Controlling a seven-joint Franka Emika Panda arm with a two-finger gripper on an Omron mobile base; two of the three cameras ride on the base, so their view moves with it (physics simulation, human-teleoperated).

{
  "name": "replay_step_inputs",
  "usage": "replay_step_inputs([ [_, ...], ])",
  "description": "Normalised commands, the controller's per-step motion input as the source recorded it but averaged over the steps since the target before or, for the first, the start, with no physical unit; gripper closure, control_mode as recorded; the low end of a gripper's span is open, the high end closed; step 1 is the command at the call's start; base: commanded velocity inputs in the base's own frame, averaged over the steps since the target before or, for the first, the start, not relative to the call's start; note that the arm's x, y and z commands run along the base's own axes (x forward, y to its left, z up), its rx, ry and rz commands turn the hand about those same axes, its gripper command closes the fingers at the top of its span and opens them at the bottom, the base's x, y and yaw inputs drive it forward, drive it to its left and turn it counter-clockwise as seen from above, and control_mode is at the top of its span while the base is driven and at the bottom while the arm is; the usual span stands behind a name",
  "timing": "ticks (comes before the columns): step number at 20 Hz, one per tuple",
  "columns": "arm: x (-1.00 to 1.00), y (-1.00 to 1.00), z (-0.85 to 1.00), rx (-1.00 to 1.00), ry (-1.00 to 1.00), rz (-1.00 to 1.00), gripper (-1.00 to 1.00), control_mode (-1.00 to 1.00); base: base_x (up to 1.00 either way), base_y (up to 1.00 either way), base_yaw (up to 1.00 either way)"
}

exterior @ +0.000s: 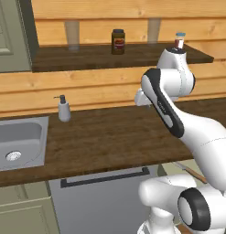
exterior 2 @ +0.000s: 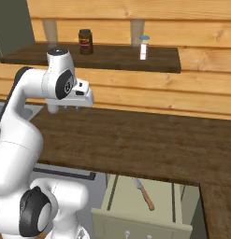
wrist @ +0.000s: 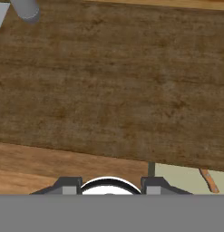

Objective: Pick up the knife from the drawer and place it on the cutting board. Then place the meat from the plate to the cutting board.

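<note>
1. knife (exterior 2: pixel 144 193) lies flat in the open drawer (exterior 2: pixel 180 198), below the counter (exterior 2: pixel 149 144) front edge, handle toward the drawer front, blade pointing back under the counter lip; in the hand view the wooden handle (wrist: pixel 207 179) peeks out at lower right
2. gripper (exterior 2: pixel 65 108) hangs above the counter, well apart from the knife and off to its left; fingertips (wrist: pixel 68 185) sit apart with nothing between them, a partial spread, not pinching anything
3. handling guess: knife looks light, stiff, thin; blade likely slick and low to the floor, so the wooden handle is the better place to take hold, pinched across its width
4. edges: counter lip overhangs the back of the drawer, so the blade end is the tight side; drawer walls and a divider rail run near the knife; approach from above at the handle end looks freest
5. open room: wide bare counter stretch ahead; soap dispenser (exterior: pixel 63 109) and sink (exterior: pixel 23 137) far left; jar (exterior 2: pixel 85 41) and small bottle (exterior 2: pixel 144 47) up on the shelf (exterior 2: pixel 112 58), out of the way
6. cutting board, meat, plate: cannot place them from these views
</note>
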Motion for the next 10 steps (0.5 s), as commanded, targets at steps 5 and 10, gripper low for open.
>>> replay_step_inputs([
  [5, 0.00, 0.00, 0.00, 0.00, 0.00, 0.00, -1.00, 1.00, -0.11, 0.04, -0.01],
  [10, 0.00, 0.00, 0.00, 0.00, 0.00, 0.00, -1.00, 1.00, -0.73, 0.34, -0.42],
])
